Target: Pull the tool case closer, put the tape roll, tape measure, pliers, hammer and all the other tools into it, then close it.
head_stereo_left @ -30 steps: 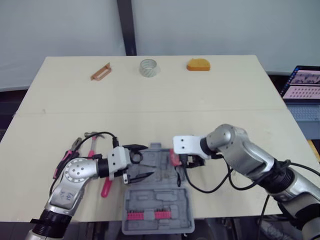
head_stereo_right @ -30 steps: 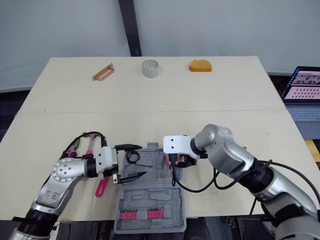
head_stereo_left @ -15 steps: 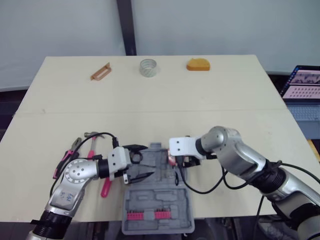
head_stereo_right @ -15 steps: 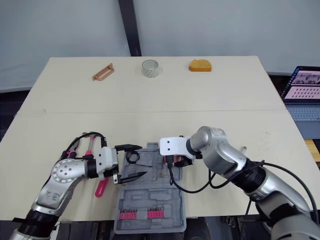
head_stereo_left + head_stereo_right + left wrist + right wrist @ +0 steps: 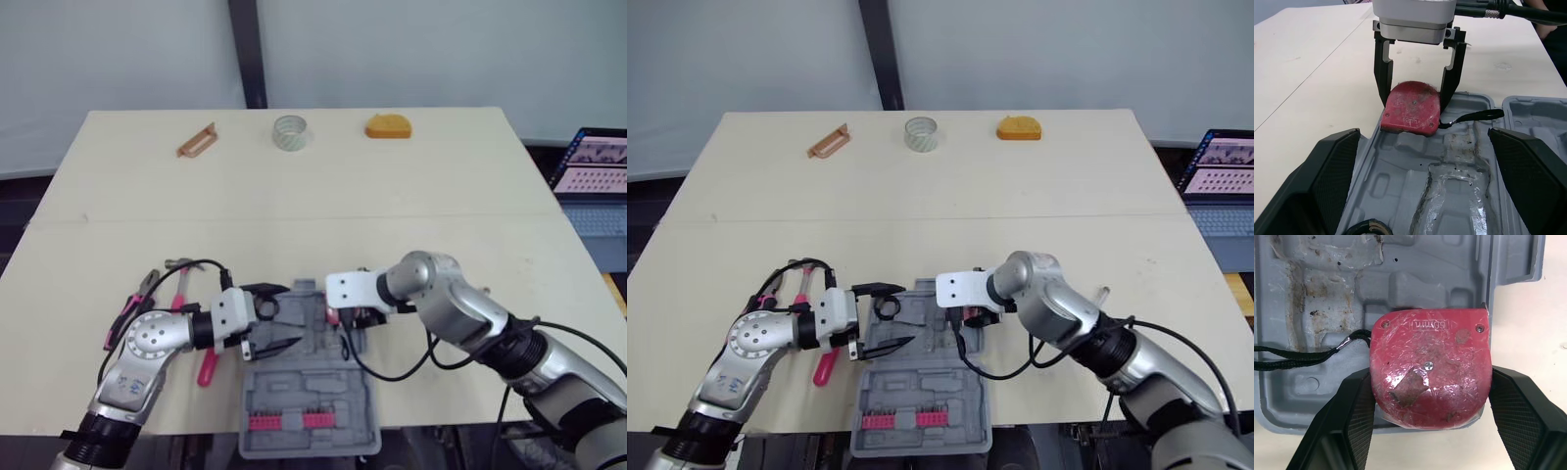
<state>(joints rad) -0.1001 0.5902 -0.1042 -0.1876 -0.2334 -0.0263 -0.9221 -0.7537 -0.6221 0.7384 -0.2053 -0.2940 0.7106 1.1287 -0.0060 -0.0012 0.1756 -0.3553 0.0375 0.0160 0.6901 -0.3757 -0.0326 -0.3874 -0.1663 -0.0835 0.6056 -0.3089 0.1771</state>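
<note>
The grey tool case [image 5: 312, 384] lies open at the table's near edge, with a row of pink bits in its near half. My right gripper [image 5: 349, 318] is shut on the red tape measure [image 5: 1430, 377], which rests on the right rim of the case's far half [image 5: 1459, 186]; its black strap trails into the tray. My left gripper [image 5: 272, 318] hangs open over the left side of that half, holding nothing. A small black ring [image 5: 887, 308] lies under it. Pink-handled pliers [image 5: 130, 305] and a pink-handled hammer [image 5: 207, 364] lie left of the case. The tape roll [image 5: 291, 132] stands at the far edge.
An orange object [image 5: 389, 127] and a brown bracket-like piece [image 5: 197, 140] also sit along the far edge. A laptop [image 5: 593, 166] stands off the table to the right. Black cables run beside both wrists.
My right gripper has carried the tape measure a little to the left, further over the case's rim. The left gripper has stayed put.
</note>
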